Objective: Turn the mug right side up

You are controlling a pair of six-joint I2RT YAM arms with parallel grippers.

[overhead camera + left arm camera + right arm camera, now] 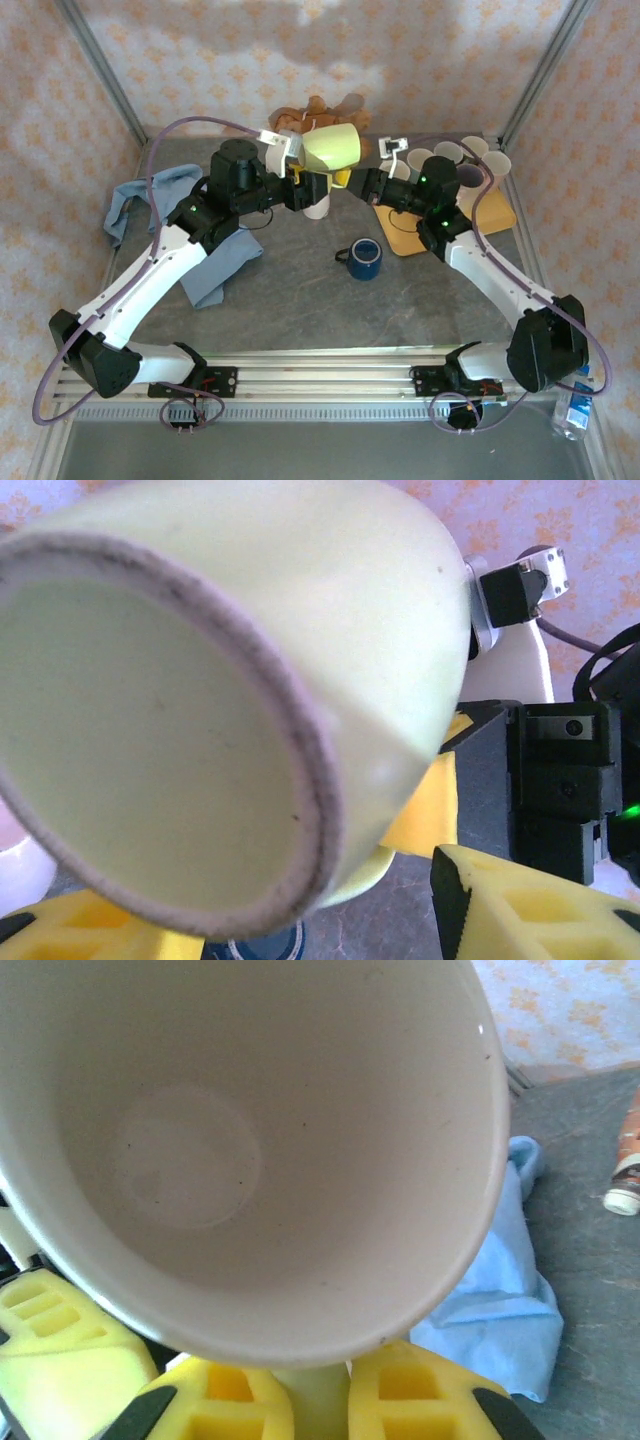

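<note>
The pale yellow-green mug (332,147) hangs in the air at the back of the table, tipped on its side. Its unglazed base (150,740) faces the left wrist camera and its open mouth (230,1140) faces the right wrist camera. My right gripper (318,1405) is shut on the mug's handle, which shows between the yellow fingers (420,1400). In the top view the right gripper (348,178) sits just under the mug. My left gripper (300,920) is open, its fingers (540,900) standing apart from the mug's wall. From above, the left gripper (305,180) is left of and below the mug.
A dark blue mug (364,259) stands upside down mid-table. Blue cloths (150,200) lie at the left. A wooden tray (495,215) with paper cups sits at the right, and a plush toy (320,108) at the back. A white cup (316,207) stands under the left gripper.
</note>
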